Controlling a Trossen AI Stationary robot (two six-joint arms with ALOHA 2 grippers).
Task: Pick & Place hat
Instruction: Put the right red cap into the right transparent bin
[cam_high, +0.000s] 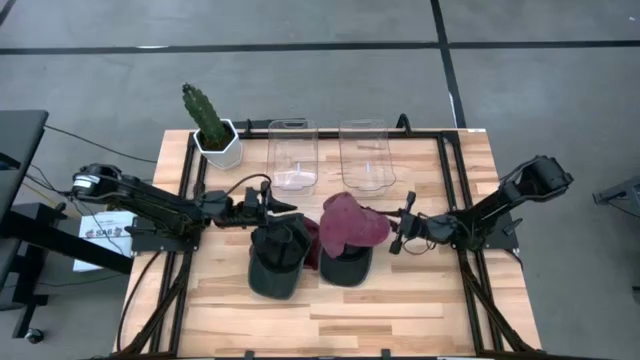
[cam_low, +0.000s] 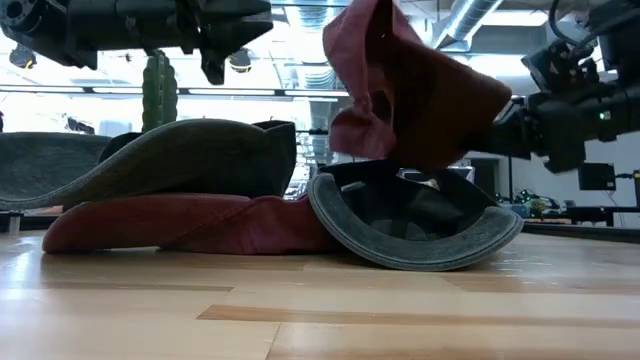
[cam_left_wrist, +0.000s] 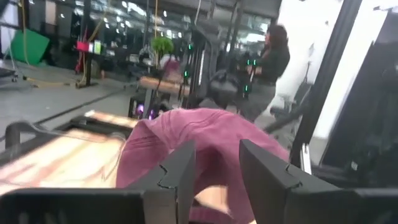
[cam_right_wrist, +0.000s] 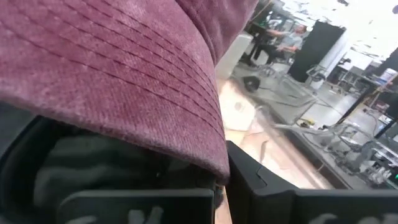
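The maroon hat (cam_high: 350, 222) is lifted clear of the table (cam_high: 400, 300), held by its brim in the right tool (cam_high: 398, 236), whose fingers are clamped shut on the brim edge. In the low view the hat (cam_low: 410, 90) hangs tilted above an upturned dark hat (cam_low: 415, 225) that rests on the table directly under it. A second dark hat (cam_high: 276, 258) lies to the left of that one, on top of another maroon hat (cam_low: 180, 222) that lies flat on the table between the two dark hats.

The left tool (cam_high: 283, 206) hovers above the left dark hat, near the lifted hat; its fingers (cam_left_wrist: 180, 174) stand partly apart and hold nothing.

At the far edge of the table stand two clear containers (cam_high: 292, 152) side by side. A potted cactus (cam_high: 212, 125) stands at the far left corner.
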